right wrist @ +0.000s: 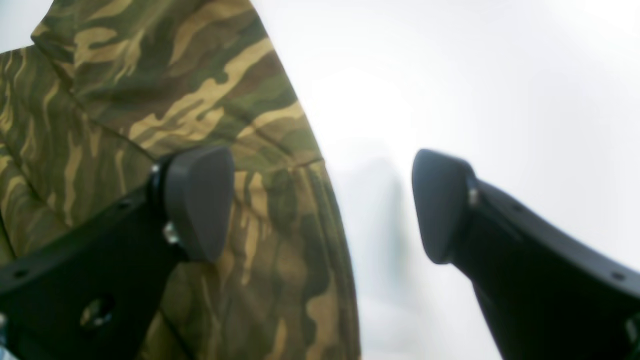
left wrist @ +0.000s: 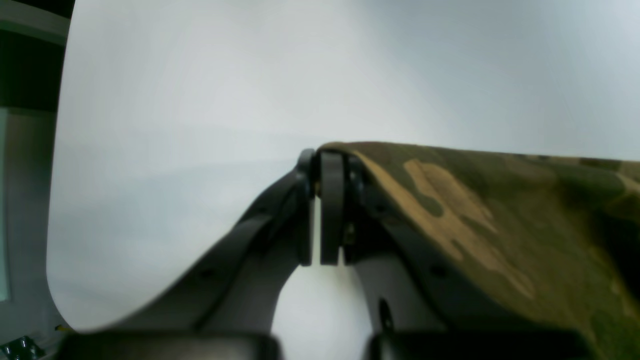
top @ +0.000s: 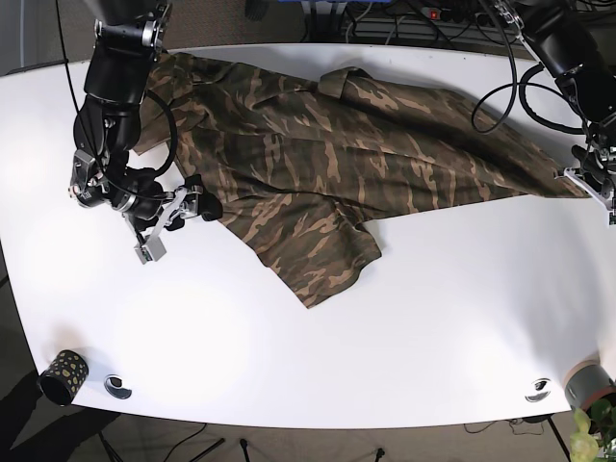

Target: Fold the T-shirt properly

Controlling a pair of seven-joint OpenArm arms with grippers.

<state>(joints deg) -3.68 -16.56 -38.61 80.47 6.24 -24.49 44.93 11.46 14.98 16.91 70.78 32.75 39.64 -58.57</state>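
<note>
The camouflage T-shirt (top: 337, 154) lies spread and creased across the far half of the white table (top: 385, 327), with one sleeve (top: 322, 260) pointing toward the front. My left gripper (top: 580, 180) is at the shirt's right end. In the left wrist view its fingers (left wrist: 331, 200) are pressed together with the cloth (left wrist: 480, 215) pinched and draped over one finger. My right gripper (top: 197, 207) stands open at the shirt's left edge. In the right wrist view one finger (right wrist: 197, 200) hovers over the fabric (right wrist: 150, 100) and the other over bare table; the right gripper (right wrist: 322, 205) holds nothing.
A small patterned cup (top: 60, 375) stands at the front left corner, with a round fitting (top: 117, 386) beside it. Another fitting (top: 539, 389) and a grey cup (top: 589, 382) sit at the front right. Cables (top: 404, 19) run behind the table's far edge.
</note>
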